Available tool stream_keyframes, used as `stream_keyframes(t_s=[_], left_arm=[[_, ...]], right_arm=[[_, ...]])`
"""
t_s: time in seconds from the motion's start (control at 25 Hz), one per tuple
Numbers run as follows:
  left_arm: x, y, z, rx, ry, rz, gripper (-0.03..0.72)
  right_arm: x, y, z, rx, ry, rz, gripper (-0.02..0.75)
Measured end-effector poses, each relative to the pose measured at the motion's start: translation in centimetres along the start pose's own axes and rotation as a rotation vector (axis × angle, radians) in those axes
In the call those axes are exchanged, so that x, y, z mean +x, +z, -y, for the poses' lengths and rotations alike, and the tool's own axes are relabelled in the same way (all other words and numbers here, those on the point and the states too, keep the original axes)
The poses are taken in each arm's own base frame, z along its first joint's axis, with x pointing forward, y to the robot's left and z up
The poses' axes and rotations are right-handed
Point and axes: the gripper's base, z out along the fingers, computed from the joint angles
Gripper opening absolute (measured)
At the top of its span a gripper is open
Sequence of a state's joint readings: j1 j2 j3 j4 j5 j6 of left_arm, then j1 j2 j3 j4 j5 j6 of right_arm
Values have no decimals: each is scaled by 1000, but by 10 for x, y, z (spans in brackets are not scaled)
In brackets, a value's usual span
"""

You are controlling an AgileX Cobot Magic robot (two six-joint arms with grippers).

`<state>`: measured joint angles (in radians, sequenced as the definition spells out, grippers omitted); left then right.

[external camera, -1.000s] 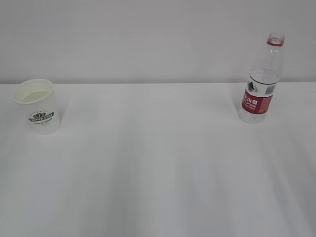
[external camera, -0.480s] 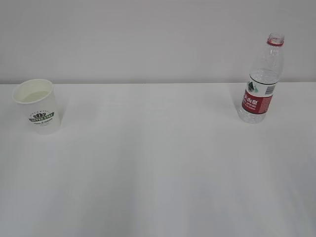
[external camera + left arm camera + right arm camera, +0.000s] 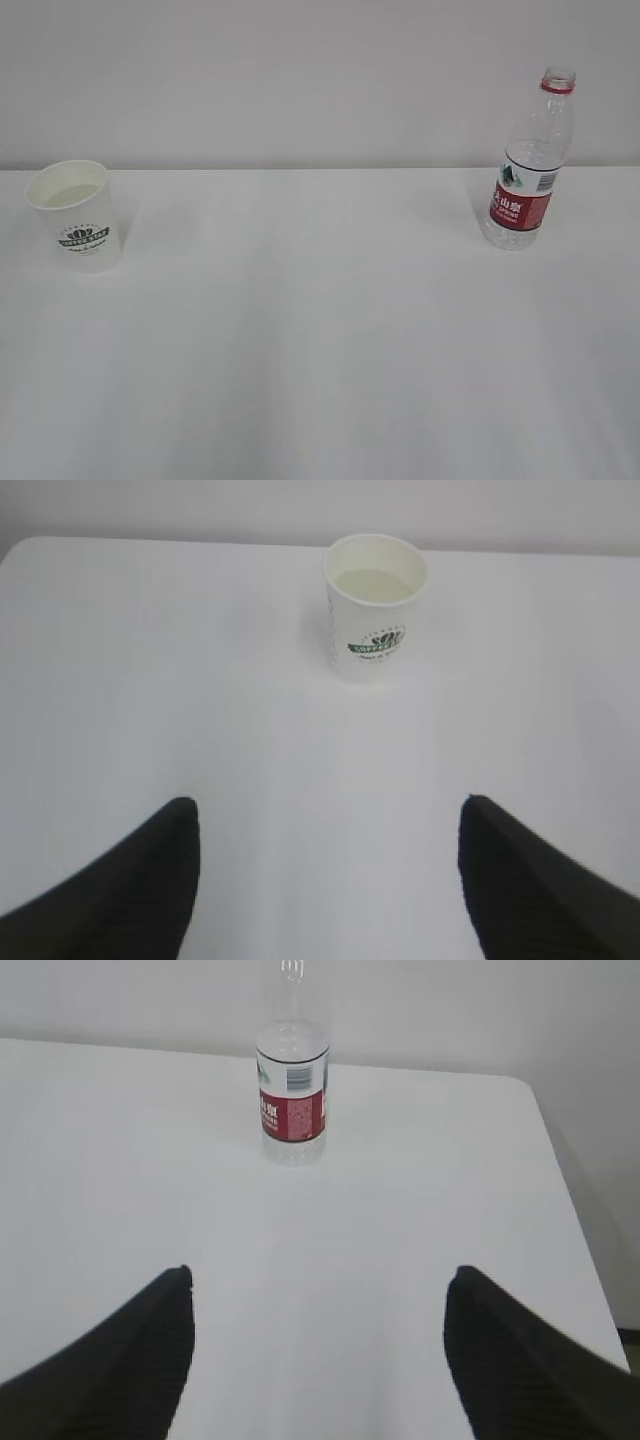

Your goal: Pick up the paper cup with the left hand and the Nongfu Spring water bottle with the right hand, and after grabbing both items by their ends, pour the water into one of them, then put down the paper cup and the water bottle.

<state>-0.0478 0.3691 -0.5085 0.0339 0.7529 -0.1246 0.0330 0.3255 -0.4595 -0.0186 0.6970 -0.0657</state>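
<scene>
cup: paper cup (image 3: 375,605) upright near worktop (image 3: 320,330) far-left edge, pale water (image 3: 374,583) inside
bottle: water bottle (image 3: 293,1090) upright, uncapped, far-right
pincers: I see left pincer (image 3: 325,880) and right pincer (image 3: 315,1355) both wide, empty, well short
step: could be start or finish, can't tell
next: if start, I advance each and grip

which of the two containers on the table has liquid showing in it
The white paper cup with the green logo: a pale pool shows inside its open rim. The clear plastic bottle with the red label looks see-through and empty.
</scene>
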Motion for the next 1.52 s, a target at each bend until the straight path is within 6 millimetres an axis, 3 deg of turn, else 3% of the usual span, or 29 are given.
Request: stream_keyframes(t_s=[0.48, 0.84, 1.52], left_arm=[[12, -1, 5, 49, -10, -137, 580], [14, -1, 4, 49, -2, -147, 579], [28, -46, 2, 76, 20, 118, 573]], right_arm=[[16, -38, -1, -11, -3, -126, 587], [32, -63, -3, -16, 2, -57, 587], [40, -69, -7, -56, -26, -68, 587]])
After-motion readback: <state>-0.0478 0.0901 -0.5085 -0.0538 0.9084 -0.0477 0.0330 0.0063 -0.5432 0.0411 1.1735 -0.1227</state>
